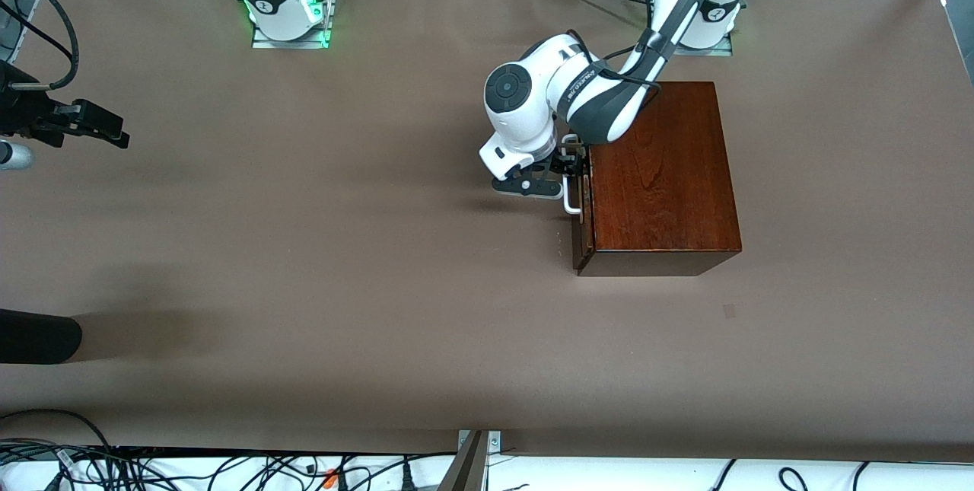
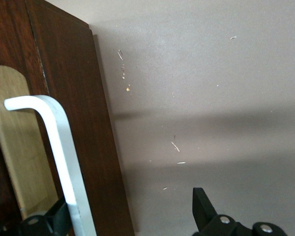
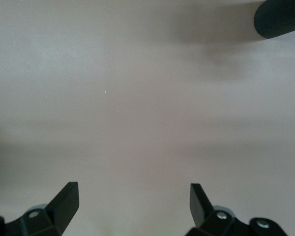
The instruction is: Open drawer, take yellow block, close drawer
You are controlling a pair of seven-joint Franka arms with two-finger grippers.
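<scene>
Mahogany box (image 1: pixel 666 171) sits toward left arm's end of table; drawer (image 1: pixel 582 224) appears nearly shut. White bar handle (image 2: pixel 59 162) rigid, glossy, possibly slippery: grip mid-bar. Left gripper (image 1: pixel 572 164) at drawer front, jaws spread, bar between them. Yellow block not visible. Right gripper (image 3: pixel 132 201) waits at 9 o'clock table edge, jaws spread.

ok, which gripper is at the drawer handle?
The left gripper, open, fingers straddling the white handle. The right gripper waits open over bare table at the right arm's end.
</scene>
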